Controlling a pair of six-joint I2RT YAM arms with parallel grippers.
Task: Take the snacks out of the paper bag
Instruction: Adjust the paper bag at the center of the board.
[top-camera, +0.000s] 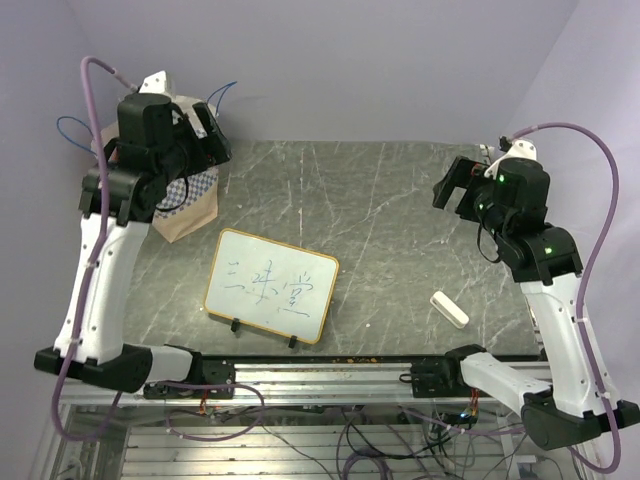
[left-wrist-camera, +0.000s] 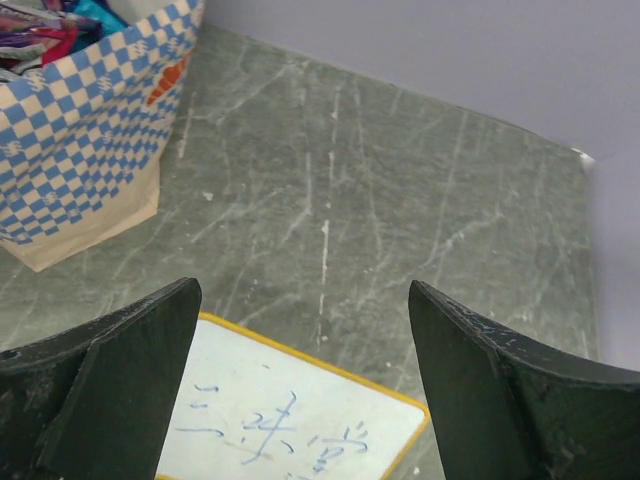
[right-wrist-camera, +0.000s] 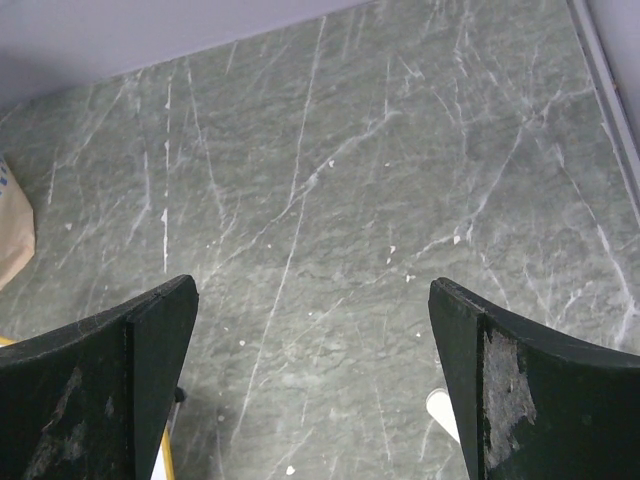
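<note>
Task barely begun: snacks (left-wrist-camera: 45, 25) lie inside the paper bag (left-wrist-camera: 80, 130) standing on the counter (top-camera: 380, 200) behind-left of the whiteboard (top-camera: 272, 285), none removed, left tool (left-wrist-camera: 300, 380) and right tool (right-wrist-camera: 310, 380) both wide, empty.

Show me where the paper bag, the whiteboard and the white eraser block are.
paper bag (left-wrist-camera: 80, 140), left wrist view, on its blue-white chequered band.
whiteboard (top-camera: 270, 285), top external view, on the middle of its white writing surface.
eraser block (top-camera: 449, 309), top external view, on the middle of the block.
</note>
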